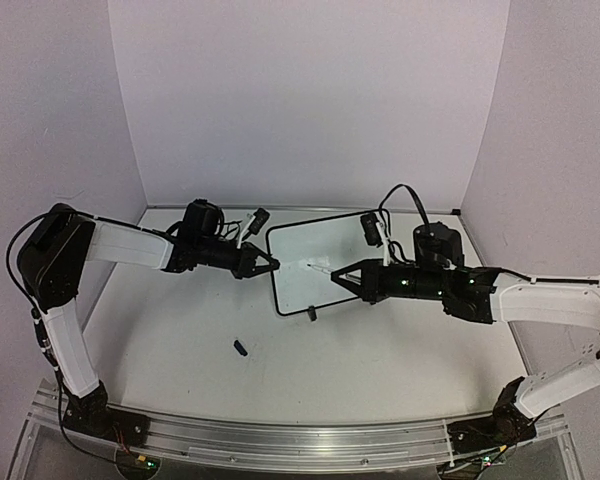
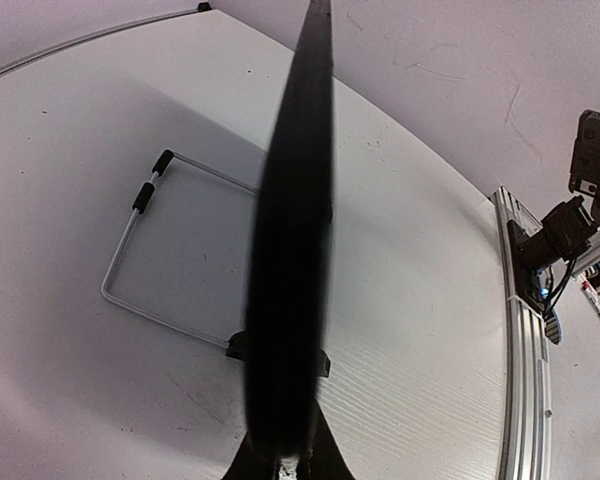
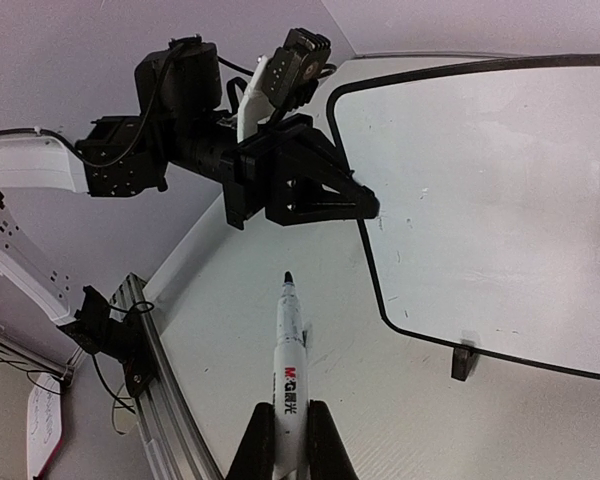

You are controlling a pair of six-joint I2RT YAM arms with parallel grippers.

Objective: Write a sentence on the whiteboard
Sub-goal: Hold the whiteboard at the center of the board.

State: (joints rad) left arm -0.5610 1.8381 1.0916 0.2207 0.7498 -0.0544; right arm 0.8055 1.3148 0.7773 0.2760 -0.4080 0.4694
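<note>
Left pincer pinches the whiteboard by its left side; right pincer clamps a marker, tip over the blank face, pointing toward the left edge of the desk.

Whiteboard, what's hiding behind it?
A thin wire stand sticks out behind the whiteboard and rests on the table. Only the left wrist view shows it. In the other two views the board's front covers it.
</note>
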